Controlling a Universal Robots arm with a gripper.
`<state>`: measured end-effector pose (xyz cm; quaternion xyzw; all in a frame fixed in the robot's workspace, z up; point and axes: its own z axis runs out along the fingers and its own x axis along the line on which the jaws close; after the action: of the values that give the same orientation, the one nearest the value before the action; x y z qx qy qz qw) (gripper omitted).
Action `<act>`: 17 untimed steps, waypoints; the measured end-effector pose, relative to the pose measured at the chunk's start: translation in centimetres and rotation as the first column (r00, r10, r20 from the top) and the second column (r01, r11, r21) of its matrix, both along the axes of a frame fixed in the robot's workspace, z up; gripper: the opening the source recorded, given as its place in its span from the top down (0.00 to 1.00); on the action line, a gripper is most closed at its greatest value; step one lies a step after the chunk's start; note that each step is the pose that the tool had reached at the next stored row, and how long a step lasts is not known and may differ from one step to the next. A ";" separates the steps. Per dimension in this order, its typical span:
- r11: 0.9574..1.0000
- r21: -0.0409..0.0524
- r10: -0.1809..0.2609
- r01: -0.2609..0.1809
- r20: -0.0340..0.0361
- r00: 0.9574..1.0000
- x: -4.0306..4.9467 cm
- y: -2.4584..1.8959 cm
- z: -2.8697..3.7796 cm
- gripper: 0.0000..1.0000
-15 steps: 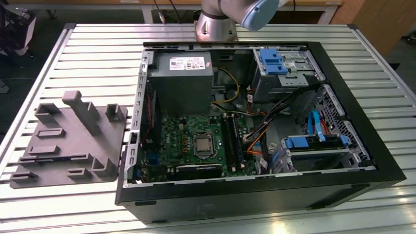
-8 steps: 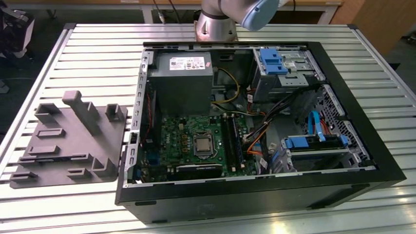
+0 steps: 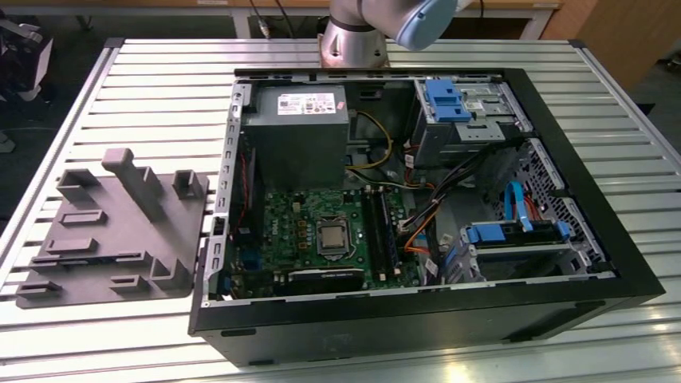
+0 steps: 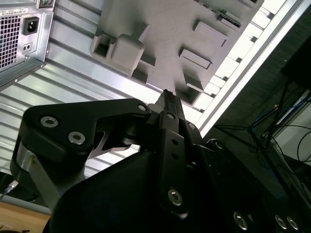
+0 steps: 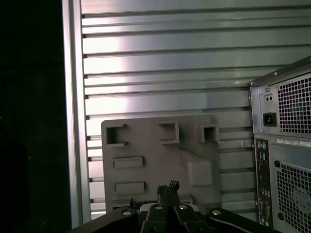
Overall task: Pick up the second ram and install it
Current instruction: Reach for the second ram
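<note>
Gripper [image 5: 167,186]: fingertips pressed together with nothing between them, hanging above the grey tray [image 3: 112,235].
Second ram [image 4: 227,19]: lies flat at one end of the tray, partly hidden.
Computer case [image 3: 426,319]: open, just beside the tray on the slatted table [image 3: 159,88].

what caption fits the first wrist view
Gripper aimed at the grey tray on the slatted table, beside the computer case.

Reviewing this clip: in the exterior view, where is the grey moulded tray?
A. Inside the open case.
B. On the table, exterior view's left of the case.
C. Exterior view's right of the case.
B: the grey tray lies on the slatted table to the exterior view's left of the open computer case.
</note>
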<state>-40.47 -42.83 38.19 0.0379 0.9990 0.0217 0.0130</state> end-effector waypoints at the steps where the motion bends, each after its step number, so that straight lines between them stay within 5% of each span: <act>1: 1.000 0.000 0.000 0.000 0.000 1.000 -0.04 -0.09 -0.05 0.89; 17: 1.000 0.000 0.000 0.000 0.000 1.000 -0.62 -1.18 -0.63 0.89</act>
<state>-41.09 -44.01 37.56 0.0379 0.9990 0.0217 0.0130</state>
